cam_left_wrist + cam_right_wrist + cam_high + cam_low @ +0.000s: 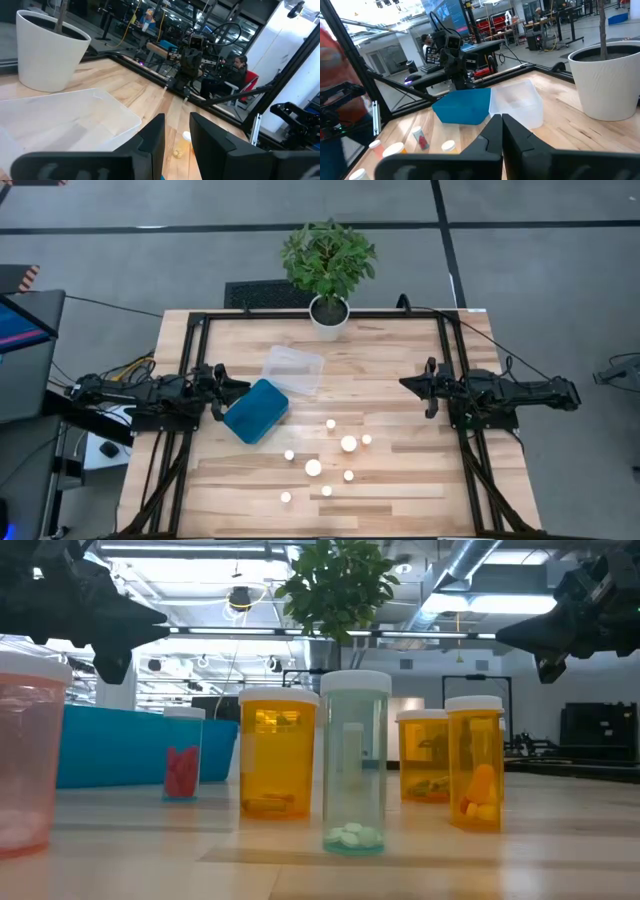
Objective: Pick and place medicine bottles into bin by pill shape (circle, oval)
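Note:
Several medicine bottles with white caps (313, 467) stand upright on the wooden table's near middle. The low view shows orange ones (278, 755), a clear one (355, 760) and a pink one (25, 750). My left gripper (240, 387) hovers at the left, above the blue bin's (256, 410) far corner, and holds nothing. Its fingers (155, 135) are drawn together with a narrow slit between them. My right gripper (405, 383) hovers at the right, shut and holding nothing (501, 117). Both point level toward the table's middle.
A clear bin (293, 369) lies just beyond the blue bin, toward the far edge. A white plant pot (328, 315) stands at the far edge's middle. Black frame rails (455, 370) run along both sides. Bare wood lies between the bottles and the right arm.

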You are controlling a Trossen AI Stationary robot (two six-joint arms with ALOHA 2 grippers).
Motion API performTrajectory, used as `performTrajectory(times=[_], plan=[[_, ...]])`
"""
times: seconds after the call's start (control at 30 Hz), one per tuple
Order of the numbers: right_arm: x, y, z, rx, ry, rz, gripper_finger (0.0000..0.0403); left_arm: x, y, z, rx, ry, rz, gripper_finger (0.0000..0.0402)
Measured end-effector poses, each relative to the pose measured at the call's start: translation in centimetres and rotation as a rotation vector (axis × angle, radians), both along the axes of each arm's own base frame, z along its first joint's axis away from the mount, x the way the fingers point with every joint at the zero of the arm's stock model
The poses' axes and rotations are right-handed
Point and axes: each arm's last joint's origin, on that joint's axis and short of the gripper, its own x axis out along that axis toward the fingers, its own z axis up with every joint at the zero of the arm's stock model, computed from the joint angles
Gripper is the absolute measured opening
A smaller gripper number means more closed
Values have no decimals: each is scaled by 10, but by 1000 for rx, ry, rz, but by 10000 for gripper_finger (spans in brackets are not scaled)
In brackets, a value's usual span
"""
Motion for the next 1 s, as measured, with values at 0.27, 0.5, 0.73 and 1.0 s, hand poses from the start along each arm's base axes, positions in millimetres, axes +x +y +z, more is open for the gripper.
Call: performTrajectory(times=[0.27,0.5,0.73,1.0], plan=[[0,0,0,0,0,0,21,0,0,0,0,0,0,81],[0,0,0,0,0,0,21,0,0,0,0,0,0,81],[0,0,0,0,-1,0,21,0,0,0,0,0,0,81],[0,0,0,0,0,0,21,0,0,2,-87,-40,0,81]])
